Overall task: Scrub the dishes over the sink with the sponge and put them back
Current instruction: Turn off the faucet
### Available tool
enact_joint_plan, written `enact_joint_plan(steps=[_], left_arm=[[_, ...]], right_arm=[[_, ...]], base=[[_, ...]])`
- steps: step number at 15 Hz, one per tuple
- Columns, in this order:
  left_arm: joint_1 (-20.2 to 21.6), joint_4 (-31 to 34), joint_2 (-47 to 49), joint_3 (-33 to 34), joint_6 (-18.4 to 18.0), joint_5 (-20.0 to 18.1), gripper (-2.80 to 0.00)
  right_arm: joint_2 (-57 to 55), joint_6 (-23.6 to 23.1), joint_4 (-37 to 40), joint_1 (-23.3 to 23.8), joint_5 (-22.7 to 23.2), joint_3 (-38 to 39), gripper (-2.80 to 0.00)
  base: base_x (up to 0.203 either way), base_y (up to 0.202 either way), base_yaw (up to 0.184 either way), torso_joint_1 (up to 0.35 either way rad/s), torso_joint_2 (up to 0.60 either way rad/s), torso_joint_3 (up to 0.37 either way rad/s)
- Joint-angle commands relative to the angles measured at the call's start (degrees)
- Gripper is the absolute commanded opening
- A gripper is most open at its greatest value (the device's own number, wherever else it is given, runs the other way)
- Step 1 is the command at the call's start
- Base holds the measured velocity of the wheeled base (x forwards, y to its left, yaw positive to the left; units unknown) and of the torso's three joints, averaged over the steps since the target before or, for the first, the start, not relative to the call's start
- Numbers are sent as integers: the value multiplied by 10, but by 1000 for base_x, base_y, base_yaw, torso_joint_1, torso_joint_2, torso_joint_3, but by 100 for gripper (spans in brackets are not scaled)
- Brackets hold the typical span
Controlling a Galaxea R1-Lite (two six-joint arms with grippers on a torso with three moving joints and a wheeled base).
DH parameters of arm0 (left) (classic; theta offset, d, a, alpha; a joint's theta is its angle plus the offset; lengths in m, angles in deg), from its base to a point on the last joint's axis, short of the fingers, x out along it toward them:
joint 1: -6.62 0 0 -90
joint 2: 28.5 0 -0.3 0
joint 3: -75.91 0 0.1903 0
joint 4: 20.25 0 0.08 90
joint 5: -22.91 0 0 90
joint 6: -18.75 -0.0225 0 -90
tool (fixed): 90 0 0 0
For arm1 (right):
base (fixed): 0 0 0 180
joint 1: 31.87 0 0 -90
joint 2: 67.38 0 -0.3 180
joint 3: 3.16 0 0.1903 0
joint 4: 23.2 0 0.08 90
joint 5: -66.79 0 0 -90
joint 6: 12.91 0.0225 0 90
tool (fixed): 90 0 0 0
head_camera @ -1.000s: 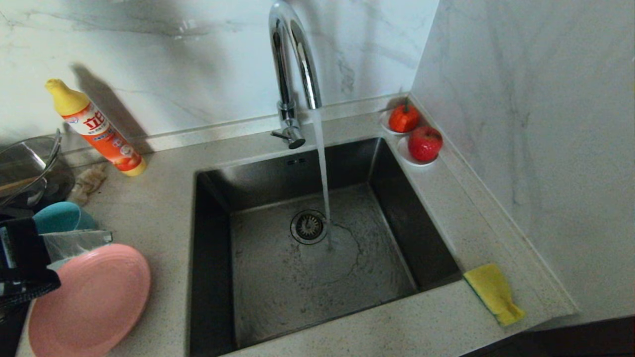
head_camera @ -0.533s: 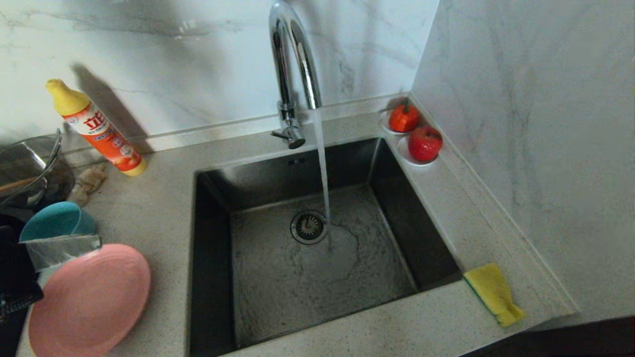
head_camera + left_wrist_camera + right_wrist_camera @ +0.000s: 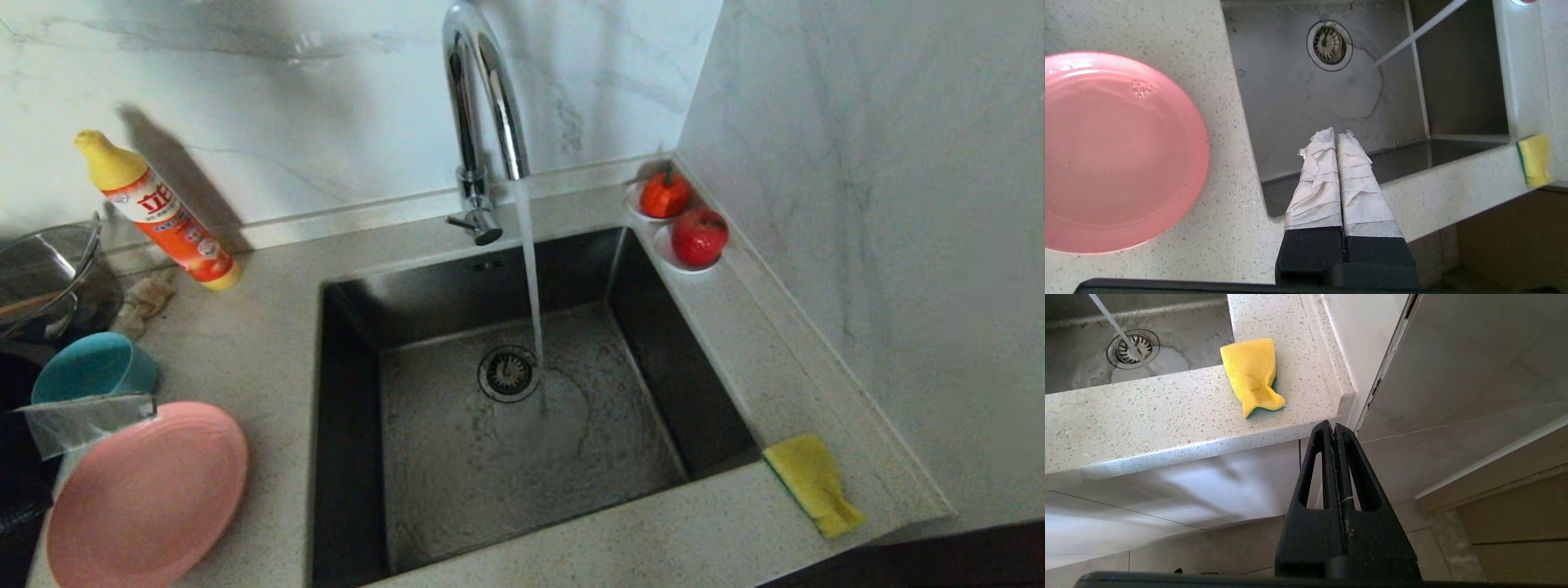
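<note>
The pink plate (image 3: pixel 147 498) (image 3: pixel 1114 151) lies on the counter left of the sink (image 3: pixel 457 286), with the teal bowl (image 3: pixel 94 367) just behind it. Water runs from the chrome tap (image 3: pixel 482 106) into the basin beside the drain (image 3: pixel 1329 45). The yellow sponge (image 3: pixel 812 482) (image 3: pixel 1253 375) (image 3: pixel 1533 159) rests on the counter at the sink's near right corner. My left gripper (image 3: pixel 1336 132) (image 3: pixel 149 403), its fingers wrapped in pale tape, is shut and empty above the plate's far edge. My right gripper (image 3: pixel 1333 425) is shut and empty, held higher than the counter, just out past its front edge near the sponge.
An orange detergent bottle (image 3: pixel 159 212), a glass pot (image 3: pixel 45 278) and a beige rag (image 3: pixel 147 298) stand at the back left. Two saucers with red fruit (image 3: pixel 686 220) sit at the sink's far right corner. A marble wall (image 3: pixel 857 204) closes the right side.
My left gripper has drawn back toward the left edge of the head view, uncovering more of the teal bowl. Everything else has kept still.
</note>
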Motion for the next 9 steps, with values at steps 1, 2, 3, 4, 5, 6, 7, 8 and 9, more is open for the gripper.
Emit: enact_joint_plan(steps=[1,2,3,4,5,6,7,8,9], left_arm=[[0,0,0,12,0,-1,-280],[0,0,11,15,-1,-2,-280],[0,0,32,15,-2,-7,-280],[0,-2,53,14,-2,-18,-280],[0,-3,82,8,-2,-34,-280],[-1,-3,107,-2,-1,-54,-280],[-1,-3,132,-11,-1,-79,-280],[-3,-4,157,-24,0,-104,-280],[-3,-4,183,-42,1,-124,-280]], right_arm=[[-2,0,1,0,0,0,-280],[-2,0,1,0,0,0,-280],[-2,0,1,0,0,0,-280],[-2,0,1,0,0,0,-280],[-2,0,1,0,0,0,-280],[-2,0,1,0,0,0,-280],[-2,0,1,0,0,0,-280],[-2,0,1,0,0,0,-280],[-2,0,1,0,0,0,-280]], base=[[0,0,0,0,0,0],[0,0,0,0,0,0],[0,0,0,0,0,0],[0,0,0,0,0,0],[0,0,0,0,0,0],[0,0,0,0,0,0],[0,0,0,0,0,0],[0,0,0,0,0,0],[0,0,0,0,0,0]])
